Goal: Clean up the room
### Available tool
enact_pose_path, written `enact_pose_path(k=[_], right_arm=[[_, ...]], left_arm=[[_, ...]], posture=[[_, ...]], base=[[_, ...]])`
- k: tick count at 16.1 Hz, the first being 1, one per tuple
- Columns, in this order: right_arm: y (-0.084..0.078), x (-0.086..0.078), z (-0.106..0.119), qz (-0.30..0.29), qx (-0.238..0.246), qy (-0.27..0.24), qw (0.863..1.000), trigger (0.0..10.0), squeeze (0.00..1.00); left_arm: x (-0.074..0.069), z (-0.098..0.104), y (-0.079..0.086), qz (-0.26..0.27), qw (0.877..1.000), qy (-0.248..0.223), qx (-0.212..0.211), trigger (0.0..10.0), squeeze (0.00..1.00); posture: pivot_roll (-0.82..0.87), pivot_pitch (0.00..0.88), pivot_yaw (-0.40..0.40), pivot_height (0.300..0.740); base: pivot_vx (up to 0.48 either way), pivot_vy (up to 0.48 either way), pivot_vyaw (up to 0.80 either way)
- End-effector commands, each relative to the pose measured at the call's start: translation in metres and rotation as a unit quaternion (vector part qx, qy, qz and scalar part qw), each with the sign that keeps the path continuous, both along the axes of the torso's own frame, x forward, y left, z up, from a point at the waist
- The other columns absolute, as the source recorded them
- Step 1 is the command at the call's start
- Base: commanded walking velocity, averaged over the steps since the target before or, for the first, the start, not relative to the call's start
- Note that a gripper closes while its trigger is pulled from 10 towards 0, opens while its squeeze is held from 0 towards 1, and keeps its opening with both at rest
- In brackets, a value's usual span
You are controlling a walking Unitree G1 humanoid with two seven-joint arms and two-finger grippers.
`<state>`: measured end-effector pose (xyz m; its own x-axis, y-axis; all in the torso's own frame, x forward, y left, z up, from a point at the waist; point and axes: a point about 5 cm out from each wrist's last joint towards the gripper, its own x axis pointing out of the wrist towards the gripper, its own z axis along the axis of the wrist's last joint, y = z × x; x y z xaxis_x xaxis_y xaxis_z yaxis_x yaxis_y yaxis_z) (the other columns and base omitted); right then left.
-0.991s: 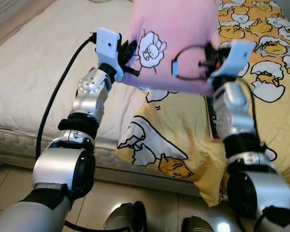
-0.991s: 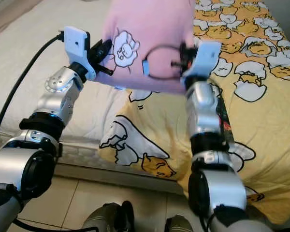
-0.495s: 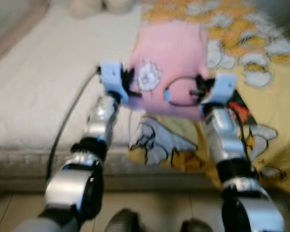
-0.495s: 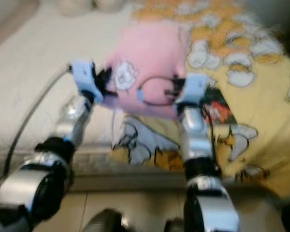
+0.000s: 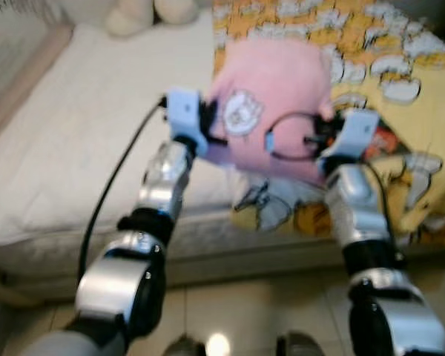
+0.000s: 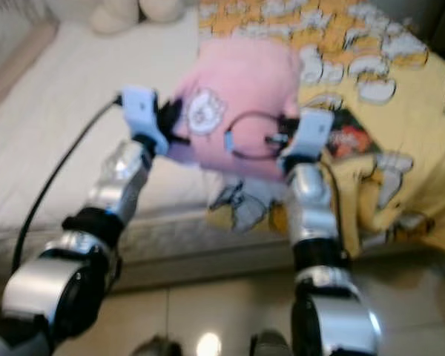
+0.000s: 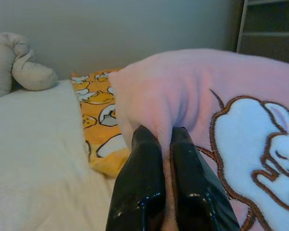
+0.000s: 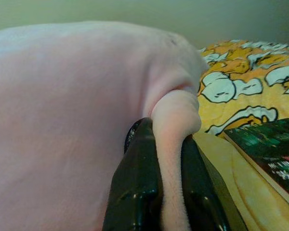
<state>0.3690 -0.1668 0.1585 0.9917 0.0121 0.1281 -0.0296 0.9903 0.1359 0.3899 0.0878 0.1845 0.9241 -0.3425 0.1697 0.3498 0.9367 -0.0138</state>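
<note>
I am holding one pink pillow [image 5: 271, 104] up over the edge of the bed [image 5: 67, 156], one gripper at each side; my left gripper [image 7: 160, 144] is pinching a fold at the pillow's left edge, both black fingers pressed together on the fabric; my right gripper [image 8: 164, 144] is doing the same at the right edge, a roll of pink cloth squeezed between its two fingers. The pillow is carrying one embroidered patch, a white cartoon animal outlined in brown [image 7: 260, 154]; no lettering on it is readable. Beneath and beyond the pillow, one yellow blanket [image 6: 371, 67] printed with many white egg-shell cartoon figures is lying on the white mattress and hanging over its edge; one book [image 8: 274, 149] with a dark green and red cover is resting flat on this blanket just beside my right gripper; its cover print is too blurred to read. One cream plush shape [image 7: 19, 62] is sitting at the far end of the bed.
</note>
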Motion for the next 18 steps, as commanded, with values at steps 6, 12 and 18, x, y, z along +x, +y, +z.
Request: enact_pose_path(k=[6, 12, 18], right_arm=[[0.019, 0.006, 0.007, 0.031, -0.017, -0.009, 0.999, 10.0, 0.00], [0.030, 0.003, -0.004, 0.048, -0.016, 0.010, 0.999, 10.0, 0.00], [0.034, 0.000, -0.007, 0.057, -0.022, 0.012, 0.998, 10.0, 0.00]], left_arm=[[0.002, 0.004, 0.019, 0.055, 0.998, -0.009, -0.017, 10.0, 0.00], [0.002, -0.003, 0.020, 0.068, 0.997, -0.001, 0.031, 10.0, 0.00], [0.001, 0.001, 0.021, 0.069, 0.997, -0.016, 0.044, 10.0, 0.00]], posture=[[-0.17, 0.000, 0.091, 0.732], [-0.16, 0.000, 0.084, 0.732], [-0.16, 0.000, 0.084, 0.732]], base=[[0.000, 0.480, 0.70], [0.000, 0.474, 0.00], [0.229, 0.000, 0.00]])
